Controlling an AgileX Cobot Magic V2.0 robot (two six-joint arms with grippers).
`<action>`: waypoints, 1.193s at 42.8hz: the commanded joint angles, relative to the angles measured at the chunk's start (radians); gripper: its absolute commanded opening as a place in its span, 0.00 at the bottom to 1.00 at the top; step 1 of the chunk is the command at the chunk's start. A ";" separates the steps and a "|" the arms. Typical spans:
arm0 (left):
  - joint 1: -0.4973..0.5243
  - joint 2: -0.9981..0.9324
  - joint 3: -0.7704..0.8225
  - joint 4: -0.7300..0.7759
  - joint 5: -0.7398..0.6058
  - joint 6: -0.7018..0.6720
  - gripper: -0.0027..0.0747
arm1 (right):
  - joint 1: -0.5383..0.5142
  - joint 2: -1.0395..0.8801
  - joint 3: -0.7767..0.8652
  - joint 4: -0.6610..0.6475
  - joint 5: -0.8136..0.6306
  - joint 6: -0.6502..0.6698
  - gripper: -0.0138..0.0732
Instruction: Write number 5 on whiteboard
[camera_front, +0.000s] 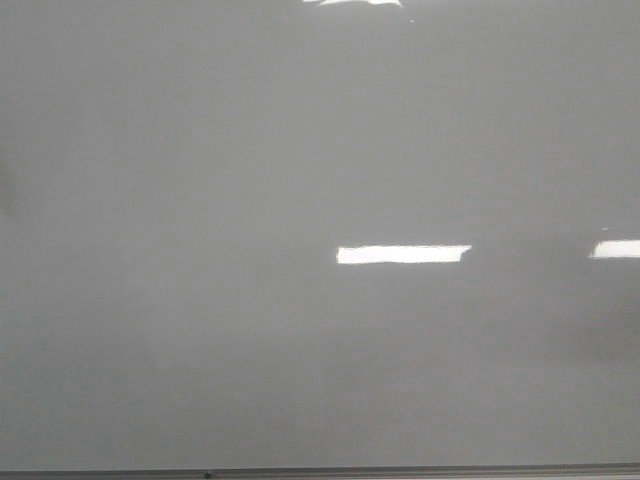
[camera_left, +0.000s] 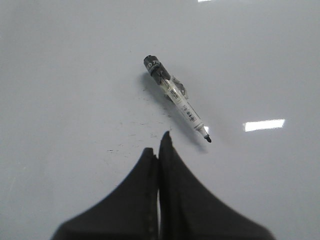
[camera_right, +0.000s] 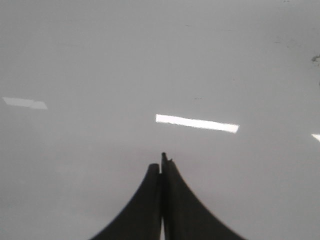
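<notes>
The whiteboard (camera_front: 200, 200) filled nearly the whole front view, pale grey and glossy, w/ a thin dark edge strip (camera_front: 320, 473) running along the bottom of that view. Bright glare patches (camera_front: 402, 254) sat mid-board and twd the right side; another touched the top edge. No arm or gripper showed in the front view, and no drawn number 5 could be seen on the board in any view.

In the left wrist view the left gripper (camera_left: 161, 145) was closed, fingers pressed together w/ only a hairline seam btwn them, holding nothing. A marker (camera_left: 176, 98) lay flat on the board just beyond the fingertips, apart from them, uncapped, dark tip (camera_left: 208, 138) pointing twd the gripper side and dark butt end (camera_left: 151, 63) further away. Faint small black specks (camera_left: 135, 135) marked the board near the marker and fingertips. Bare board lay open round the marker except for a small greyish lump against its middle.

In the right wrist view the right gripper (camera_right: 162, 162) was likewise closed tight, fingers touching, empty, over bare board w/ glare strips (camera_right: 196, 123) ahead. A small dark smudge (camera_right: 315, 59) sat at that picture's far edge; couldn't tell what it was.
</notes>
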 joint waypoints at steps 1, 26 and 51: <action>-0.006 -0.013 0.003 -0.001 -0.088 -0.001 0.01 | 0.001 -0.015 -0.015 -0.001 -0.082 -0.012 0.08; -0.006 -0.013 0.003 -0.001 -0.088 -0.001 0.01 | 0.001 -0.015 -0.015 -0.001 -0.082 -0.012 0.08; -0.006 -0.013 0.003 -0.001 -0.158 -0.001 0.01 | 0.001 -0.015 -0.021 0.003 -0.106 -0.013 0.08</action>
